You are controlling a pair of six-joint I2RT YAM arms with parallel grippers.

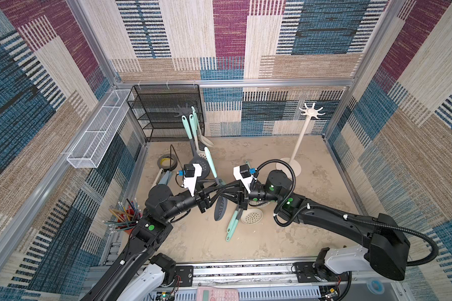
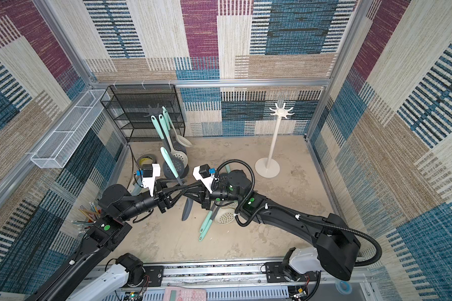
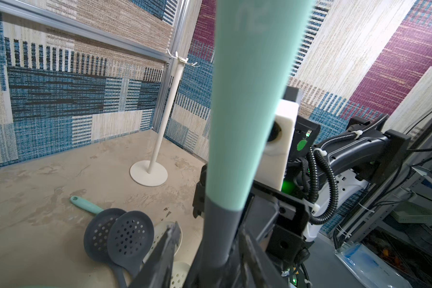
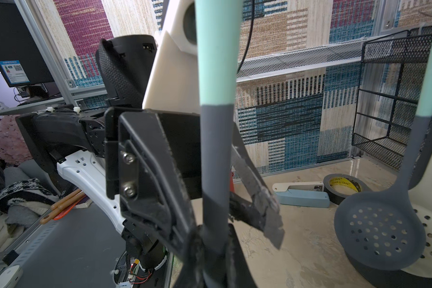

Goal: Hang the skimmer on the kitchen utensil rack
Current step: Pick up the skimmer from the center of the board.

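In both top views your left arm [image 1: 131, 247] reaches up from the lower left of the frame and your right arm [image 1: 332, 216] reaches in from the lower right. Both are bent at the elbow, so the two wrists face each other nose to nose at the centre. Your right gripper [image 4: 215, 264] is clamped tight on the skimmer [image 1: 221, 211] handle, while your left gripper [image 3: 210, 251] straddles the same handle close beside it with its fingers [image 4: 260, 199] spread, one of them clearly apart from the handle.
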